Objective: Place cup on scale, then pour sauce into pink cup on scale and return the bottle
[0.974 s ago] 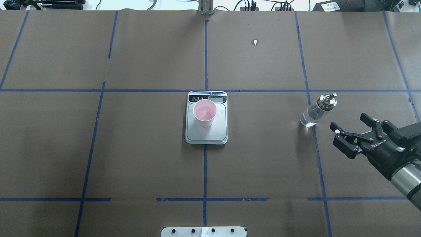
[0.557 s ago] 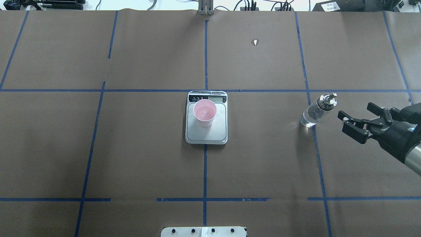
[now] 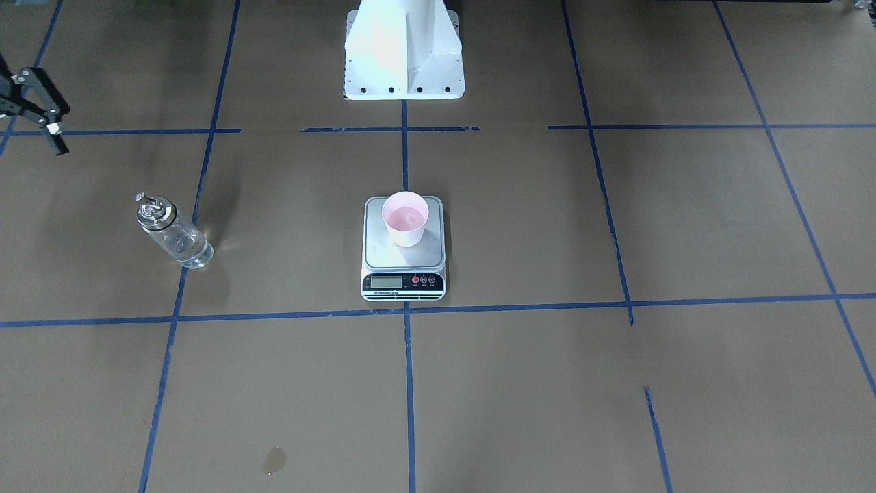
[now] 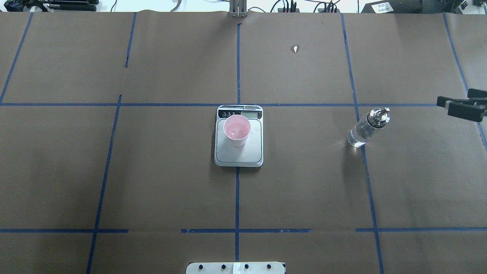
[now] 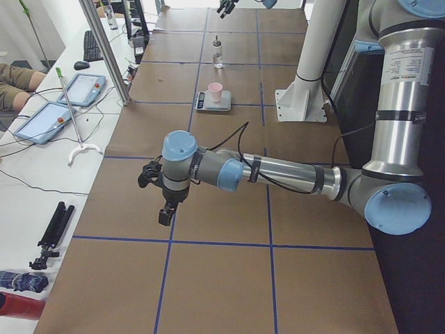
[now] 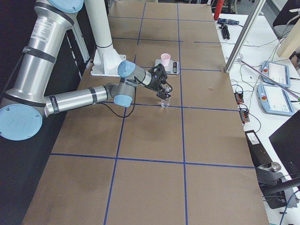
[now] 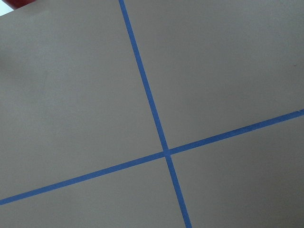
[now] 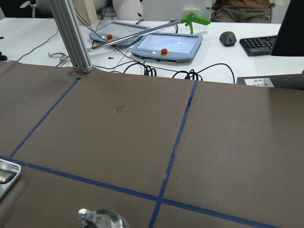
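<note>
The pink cup [image 4: 236, 129] stands upright on the steel scale [image 4: 238, 154] at the table's middle; it also shows in the front view [image 3: 405, 218] on the scale [image 3: 404, 257]. The glass bottle [image 4: 366, 128] with clear sauce stands upright to the right, on the table, free of any grip [image 3: 172, 233]. My right gripper [image 4: 454, 96] is open and empty at the right edge, apart from the bottle [image 6: 164, 101]. The right wrist view shows, of the bottle, only the metal top [image 8: 100, 219]. My left gripper [image 5: 163, 209] hangs over bare table far to the left; I cannot tell its state.
The white robot base [image 3: 404, 55] stands behind the scale. A small white fleck [image 4: 295, 48] and a stain [image 3: 274, 460] mark the brown paper. An aluminium post [image 8: 71, 33] and operators' tablets [image 8: 166, 45] stand beyond the far edge.
My right gripper, open throughout, has drawn back from beside the bottle toward the far right edge of the overhead view. Bottle, cup and scale have not moved.
</note>
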Robot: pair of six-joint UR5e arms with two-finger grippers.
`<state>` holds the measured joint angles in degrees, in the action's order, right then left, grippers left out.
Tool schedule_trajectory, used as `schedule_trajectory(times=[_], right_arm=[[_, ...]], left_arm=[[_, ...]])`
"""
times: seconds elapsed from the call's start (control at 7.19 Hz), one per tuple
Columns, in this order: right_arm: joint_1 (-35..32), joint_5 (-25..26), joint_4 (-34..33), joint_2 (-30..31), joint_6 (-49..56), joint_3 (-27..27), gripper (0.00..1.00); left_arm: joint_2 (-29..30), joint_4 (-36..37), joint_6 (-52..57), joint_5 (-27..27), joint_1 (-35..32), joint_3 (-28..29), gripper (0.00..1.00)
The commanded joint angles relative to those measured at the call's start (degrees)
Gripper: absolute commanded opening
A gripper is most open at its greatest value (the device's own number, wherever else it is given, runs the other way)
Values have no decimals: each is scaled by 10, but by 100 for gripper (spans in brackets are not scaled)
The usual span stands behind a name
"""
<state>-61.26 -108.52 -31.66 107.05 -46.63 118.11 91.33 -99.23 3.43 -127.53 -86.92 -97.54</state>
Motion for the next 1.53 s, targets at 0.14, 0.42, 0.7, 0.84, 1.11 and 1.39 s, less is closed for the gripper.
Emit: schedule_trajectory(times=[0.14,0.42,0.7,0.84,1.11,1.39], right_arm=[[-149,-234,-143,-39,26,-39,100],[-164,-276,-244,-38,141,-39,100],[-173,-277,-387,-73,212,-32,100],[-180,-281,-468,-87,269,-31,100],[-251,-302,-593,-85,463,-36,100],[-286,-301,-685,-85,513,-48,100]], left_arm=[[-2,1,0,-1,0,0,100],[-15,43,2,-2,0,-16,100],[-30,47,2,-3,0,-24,100],[-35,49,18,-3,0,-24,100],[-39,50,30,-3,0,-20,100],[-54,86,128,-6,1,-10,100]])
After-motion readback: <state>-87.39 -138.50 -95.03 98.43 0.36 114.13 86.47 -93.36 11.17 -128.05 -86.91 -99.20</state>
